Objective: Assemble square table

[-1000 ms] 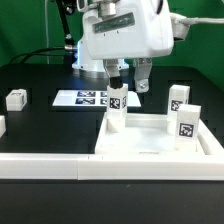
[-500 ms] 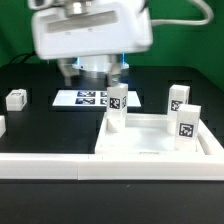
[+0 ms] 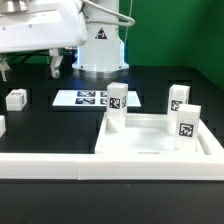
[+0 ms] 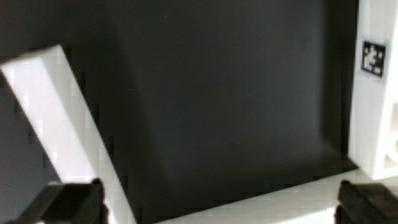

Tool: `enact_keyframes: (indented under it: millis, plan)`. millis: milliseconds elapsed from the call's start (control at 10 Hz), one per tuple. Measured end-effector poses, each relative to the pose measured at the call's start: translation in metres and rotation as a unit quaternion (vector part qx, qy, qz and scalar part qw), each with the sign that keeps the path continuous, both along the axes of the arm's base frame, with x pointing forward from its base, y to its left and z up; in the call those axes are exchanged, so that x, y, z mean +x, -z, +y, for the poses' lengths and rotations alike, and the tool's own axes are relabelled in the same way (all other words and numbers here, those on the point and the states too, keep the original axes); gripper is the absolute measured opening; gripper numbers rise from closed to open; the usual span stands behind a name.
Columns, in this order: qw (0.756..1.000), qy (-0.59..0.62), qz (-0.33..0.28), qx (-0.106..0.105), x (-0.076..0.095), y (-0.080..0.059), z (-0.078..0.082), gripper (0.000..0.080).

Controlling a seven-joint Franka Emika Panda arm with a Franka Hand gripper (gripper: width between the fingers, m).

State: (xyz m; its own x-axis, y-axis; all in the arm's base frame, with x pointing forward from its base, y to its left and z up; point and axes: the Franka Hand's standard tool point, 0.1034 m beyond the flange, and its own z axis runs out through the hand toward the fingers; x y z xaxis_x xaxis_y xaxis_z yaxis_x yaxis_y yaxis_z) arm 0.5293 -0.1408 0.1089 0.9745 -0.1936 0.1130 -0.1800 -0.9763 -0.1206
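White tabletop [image 3: 150, 140] rim meets border rail [image 3: 45, 166].

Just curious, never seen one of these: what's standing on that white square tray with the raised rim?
On the square tray, one white tagged leg stands upright at its far corner and another leg at the exterior view's right. The rim doesn't hide where their bases meet the floor.

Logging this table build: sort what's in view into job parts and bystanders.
Job parts:
- square table top
- three legs standing on it
- loose leg on the black table
- gripper, open, holding nothing

Bystanders:
- marker board
- white border rail
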Motion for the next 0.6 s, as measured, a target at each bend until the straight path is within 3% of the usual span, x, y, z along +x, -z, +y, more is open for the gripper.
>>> enact_keyframes:
  millis: [400, 500, 600]
  plan:
    - [1.0, -0.008, 0.011, 0.004, -0.006, 0.003, -0.001, 0.0649]
    - [0.996, -0.052, 0.07, -0.011, -0.039, 0.017, -0.016, 0.0649]
    - [0.991, -0.067, 0.116, -0.01, -0.062, 0.022, -0.03, 0.0649]
